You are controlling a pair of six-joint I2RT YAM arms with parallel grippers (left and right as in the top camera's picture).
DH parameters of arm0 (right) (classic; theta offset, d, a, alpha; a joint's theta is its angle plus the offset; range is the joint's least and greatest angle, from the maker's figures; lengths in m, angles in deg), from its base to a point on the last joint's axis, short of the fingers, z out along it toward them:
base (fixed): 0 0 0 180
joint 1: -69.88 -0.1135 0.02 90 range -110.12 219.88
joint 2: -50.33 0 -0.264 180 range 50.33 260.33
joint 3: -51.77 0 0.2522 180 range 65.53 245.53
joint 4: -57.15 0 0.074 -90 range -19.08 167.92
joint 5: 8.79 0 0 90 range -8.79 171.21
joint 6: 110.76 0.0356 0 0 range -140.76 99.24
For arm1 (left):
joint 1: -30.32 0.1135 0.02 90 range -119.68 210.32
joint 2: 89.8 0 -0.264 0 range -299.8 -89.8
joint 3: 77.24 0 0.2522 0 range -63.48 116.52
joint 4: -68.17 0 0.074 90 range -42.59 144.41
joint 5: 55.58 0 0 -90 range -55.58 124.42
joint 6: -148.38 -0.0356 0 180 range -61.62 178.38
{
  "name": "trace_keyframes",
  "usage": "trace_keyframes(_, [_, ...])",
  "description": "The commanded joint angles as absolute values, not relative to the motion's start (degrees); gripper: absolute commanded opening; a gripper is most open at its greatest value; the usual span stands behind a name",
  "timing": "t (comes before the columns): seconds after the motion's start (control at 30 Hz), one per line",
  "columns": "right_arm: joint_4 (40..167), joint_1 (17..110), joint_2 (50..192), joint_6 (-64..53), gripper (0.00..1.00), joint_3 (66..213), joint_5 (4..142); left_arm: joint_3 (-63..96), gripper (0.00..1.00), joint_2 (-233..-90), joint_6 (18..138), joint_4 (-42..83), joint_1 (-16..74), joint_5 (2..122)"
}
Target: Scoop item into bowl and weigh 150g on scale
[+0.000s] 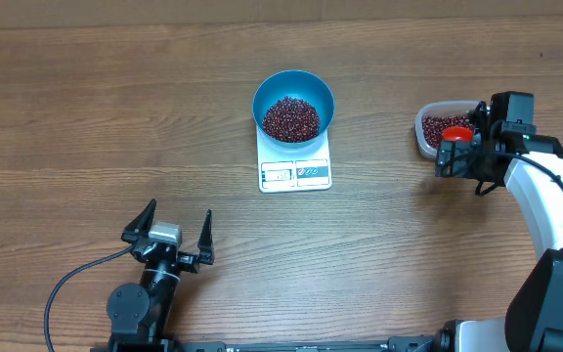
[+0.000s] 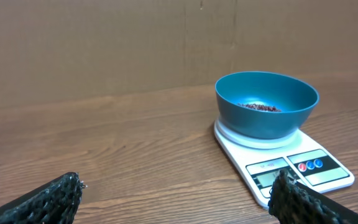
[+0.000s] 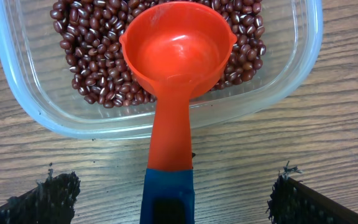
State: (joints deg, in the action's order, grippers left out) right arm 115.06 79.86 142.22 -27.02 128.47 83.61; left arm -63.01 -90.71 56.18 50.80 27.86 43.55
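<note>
Currently the right tool (image 3: 173,186) stands released, its jaws spread wide to either side of the scoop (image 3: 176,53) at its blue handle end, touching neither flank. Nothing is grasped. The scoop's orange cup is empty and rests on the beans (image 3: 86,62) in the clear tub (image 3: 17,81), with the handle crossing the tub's rim toward 6 o'clock in the wrist view.

On the tabletop (image 1: 115,98) the tub sits at 3 o'clock from the bowl (image 1: 267,93), well apart. The bowl stands on the scale (image 1: 295,173) and holds a heap of beans. The display (image 1: 278,175), at the scale's 6 o'clock edge, is too small to read. The left tool (image 1: 179,213) is at 7 o'clock, released and empty.

Judgement: a scooping step is in hand, between loads. The next move calls for closing on the handle and loading the cup, unless the reading already meets target.
</note>
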Motion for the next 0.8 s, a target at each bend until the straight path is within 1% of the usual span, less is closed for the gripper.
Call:
trace_keyframes(0.0, [114.8, 79.6, 142.4, -27.3, 1.0, 128.2, 84.1, -63.2, 1.0, -90.0, 53.2, 50.3, 28.5, 42.1])
trace_keyframes(0.17, [114.8, 79.6, 142.4, -27.3, 1.0, 128.2, 84.1, -63.2, 0.99, -90.0, 55.2, 50.4, 28.5, 41.9])
trace_keyframes(0.77, [114.8, 79.6, 142.4, -27.3, 1.0, 128.2, 84.1, -63.2, 1.0, -90.0, 55.2, 50.6, 29.9, 41.9])
